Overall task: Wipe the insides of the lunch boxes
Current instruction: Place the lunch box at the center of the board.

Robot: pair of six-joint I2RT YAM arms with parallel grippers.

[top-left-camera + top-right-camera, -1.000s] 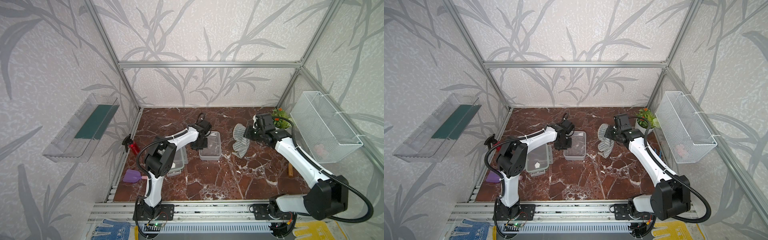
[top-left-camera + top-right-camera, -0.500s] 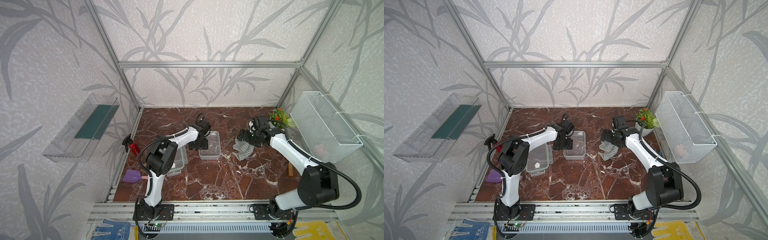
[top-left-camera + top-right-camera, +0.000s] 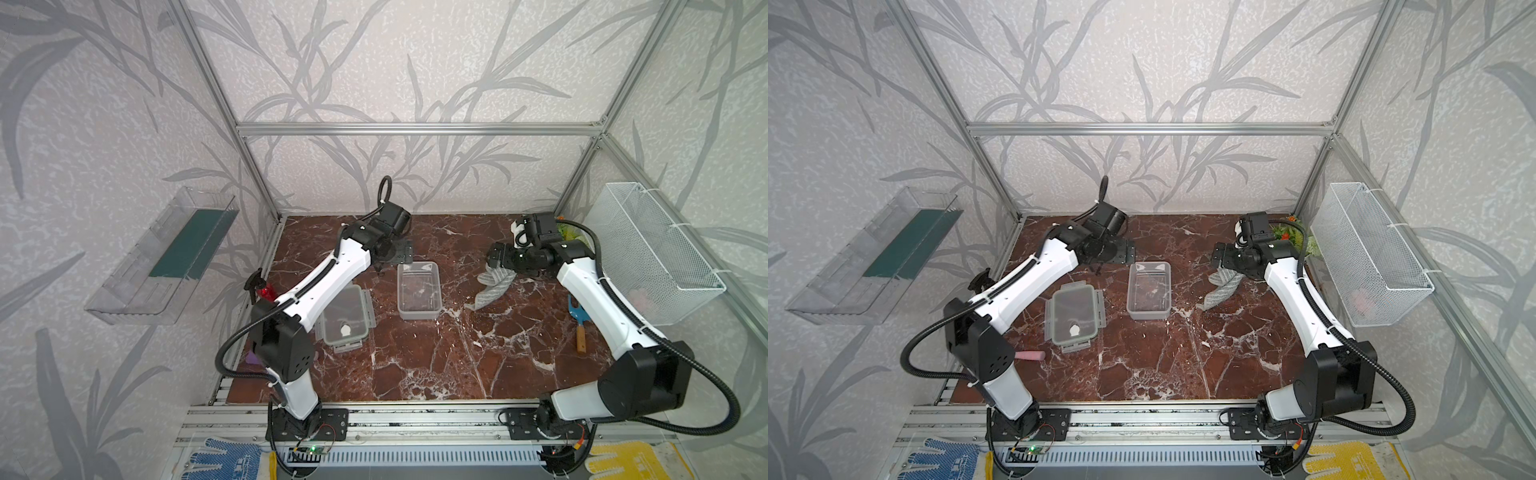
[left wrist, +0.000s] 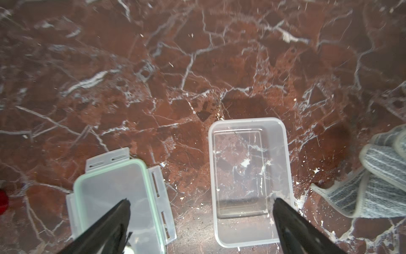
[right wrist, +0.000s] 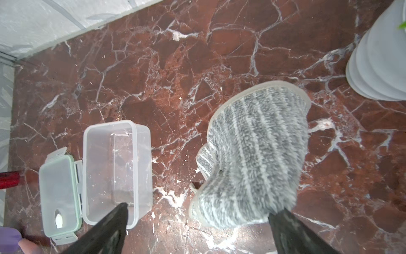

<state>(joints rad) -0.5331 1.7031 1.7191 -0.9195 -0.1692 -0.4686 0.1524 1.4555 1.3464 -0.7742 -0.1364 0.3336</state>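
At the near edge, off the red marble bench [image 3: 415, 365], a blue-dotted glove [image 3: 224, 459] and a yellow glove [image 3: 640, 459] lie by the arm bases. Toward the near-left corner a pink-handled tool [image 3: 1030, 356] pokes out from behind the left arm. Farther in, left of centre, the lid [image 3: 345, 318] lies flat with its white vent toward the near edge. It sits apart from the lunch box [image 3: 418, 291], which stands upright and open at the middle of the bench, just to the lid's right, with nothing in it. Near the right edge rests a blue tool with a wooden handle [image 3: 580, 336]. A striped grey microfibre cloth [image 3: 492, 286] is falling toward the bench, just released by the right fingers, right of the lunch box, apart from it. The right fingers [image 5: 292, 231] are spread wide above the cloth's far end, gripping nothing; whether one brushes the pile cannot be told. The left fingers [image 4: 105, 226] are likewise spread wide and empty, hovering just beyond the lunch box's far-left corner. A red spray bottle [image 3: 259, 286] stands at the left edge, and a potted plant [image 3: 1291, 237] in the far-right corner.
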